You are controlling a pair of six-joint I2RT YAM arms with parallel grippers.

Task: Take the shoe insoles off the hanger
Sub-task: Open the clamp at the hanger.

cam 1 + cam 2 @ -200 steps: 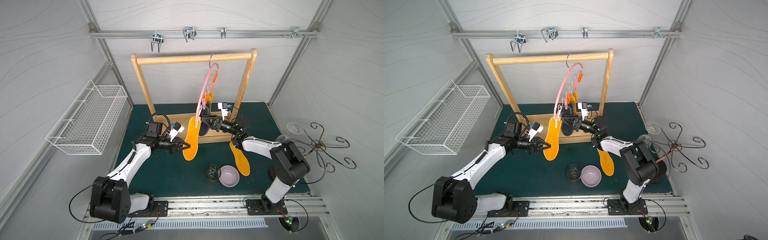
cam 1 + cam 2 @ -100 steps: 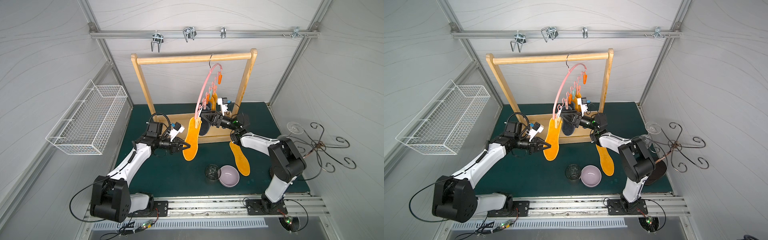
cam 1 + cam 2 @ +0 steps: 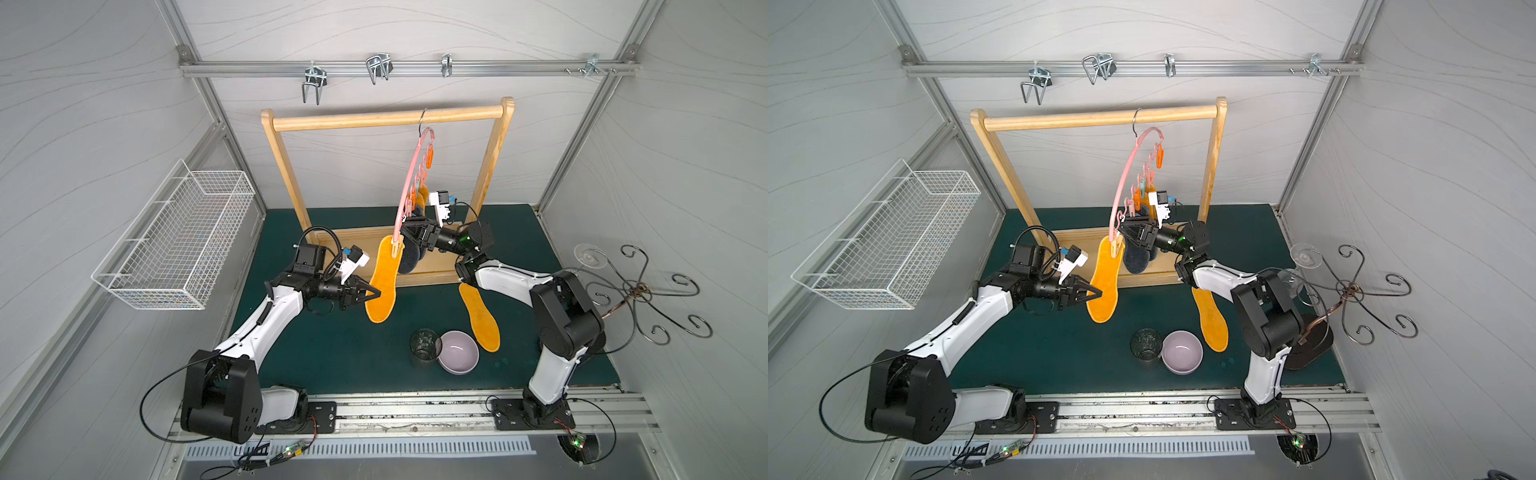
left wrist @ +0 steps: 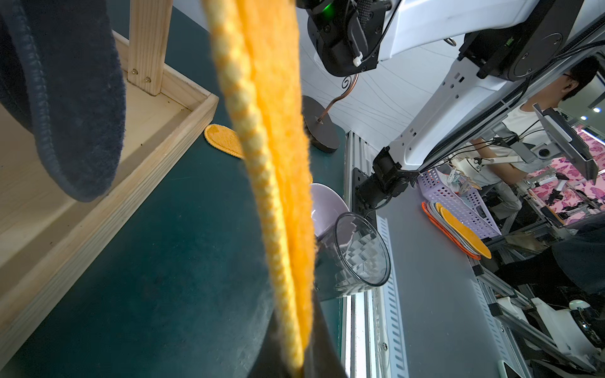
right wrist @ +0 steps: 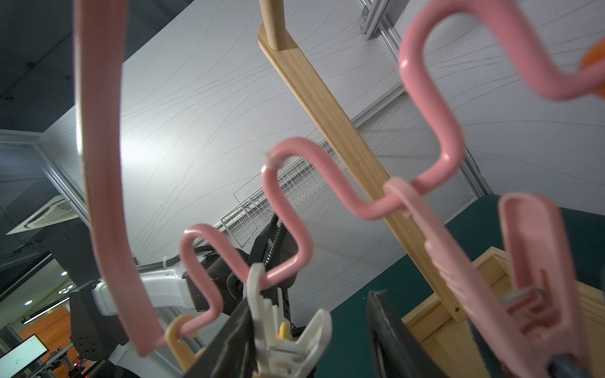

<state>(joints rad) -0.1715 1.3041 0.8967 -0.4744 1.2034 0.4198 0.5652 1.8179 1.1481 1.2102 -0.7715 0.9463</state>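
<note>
The left pincer (image 3: 375, 294) stays clenched on the lower edge of the front orange insole (image 3: 384, 274), which still hangs from the low end of the hanger (image 3: 409, 187). Just behind it hang the dark insoles (image 3: 409, 259). Over the last second the right pincer (image 3: 402, 233) has risen a little beside the hanger. Its jaws now stand apart on either side of a white clip (image 5: 278, 330), not yet squeezing it. The release looks about to begin, with the left arm placed to draw the insole away. Further right, one orange insole (image 3: 480, 318) already lies on the surface (image 3: 332, 357).
</note>
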